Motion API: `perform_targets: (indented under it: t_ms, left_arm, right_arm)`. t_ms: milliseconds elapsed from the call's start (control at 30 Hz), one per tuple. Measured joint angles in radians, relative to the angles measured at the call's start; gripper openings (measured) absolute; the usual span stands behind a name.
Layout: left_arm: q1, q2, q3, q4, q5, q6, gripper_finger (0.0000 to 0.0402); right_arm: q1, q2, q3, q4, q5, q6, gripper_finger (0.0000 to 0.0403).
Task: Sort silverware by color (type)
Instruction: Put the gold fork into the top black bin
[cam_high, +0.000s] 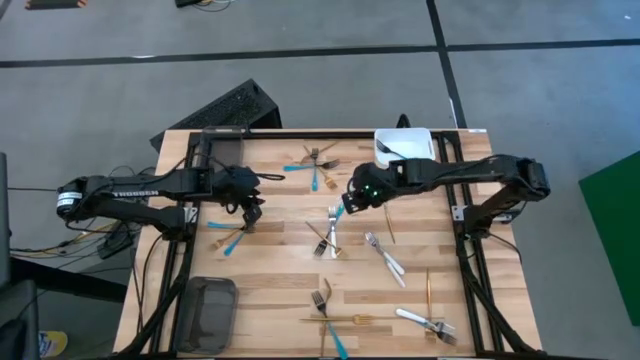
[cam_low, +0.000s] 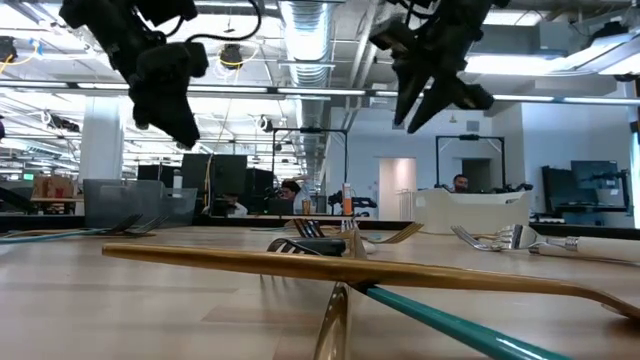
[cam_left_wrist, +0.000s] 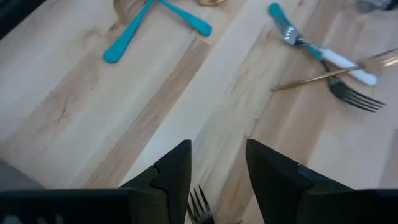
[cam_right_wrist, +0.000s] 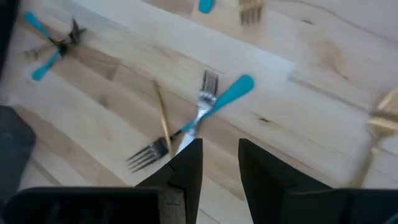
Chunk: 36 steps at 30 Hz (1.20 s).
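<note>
A wooden bench (cam_high: 280, 290) strewn with silverware (cam_high: 385, 255) fills the view from above. The left gripper (cam_high: 251, 212) hovers with a fork held between its fingers, crossed blue-handled pieces (cam_high: 230, 236) lying just below it. The right gripper (cam_high: 345, 207), parted and holding nothing, hangs above a silver fork (cam_right_wrist: 202, 102) crossed with a blue-handled piece (cam_right_wrist: 227, 98) and a gold one (cam_right_wrist: 161, 118).

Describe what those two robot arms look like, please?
Both arms are dark, jointed and slim. The left arm carries white lettering along its side; the right arm shows a small green light near its wrist. Each ends in two flat black fingers, blunt and angular.
</note>
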Motion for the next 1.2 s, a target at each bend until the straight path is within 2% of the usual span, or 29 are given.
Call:
perform_targets:
  t_ms: [167,300,433,500,633,800,967,1100,1200]
  left_arm:
    - [0.000,-0.017,0.000,0.025,-0.026,0.019,0.0139]
    - [-0.012,-0.007,0.000,0.024,-0.014,-0.003,0.0139]
    - [-0.057,0.002,-0.012,0.023,-0.039,0.023,0.0139]
    - [-0.068,0.003,-0.039,0.031,-0.051,0.048,0.0139]
    - [-0.068,0.004,-0.072,0.035,-0.009,0.065,0.0139]
    - [-0.068,0.003,-0.089,0.076,0.005,0.057,0.0139]
    - [-0.068,0.003,-0.125,0.148,0.008,0.078,0.0139]
    - [-0.068,0.003,-0.131,0.118,0.043,0.048,0.0139]
    - [-0.071,0.003,-0.131,0.094,0.053,0.038,0.0139]
  right_arm:
    - [0.080,0.002,0.000,-0.157,-0.002,0.075,0.0127]
    - [0.164,0.010,-0.015,-0.251,-0.003,0.199,0.0127]
    - [0.233,0.014,-0.042,-0.237,-0.073,0.338,0.0133]
    - [0.266,0.015,-0.044,-0.213,-0.077,0.384,0.0140]
    - [0.306,0.015,-0.053,-0.218,-0.072,0.455,0.0152]
    - [0.293,0.016,-0.108,-0.208,-0.052,0.460,0.0165]
    - [0.265,0.017,-0.175,-0.104,-0.072,0.452,0.0172]
    - [0.266,0.016,-0.202,-0.118,-0.073,0.426,0.0171]
    - [0.260,0.016,-0.246,-0.094,-0.073,0.342,0.0171]
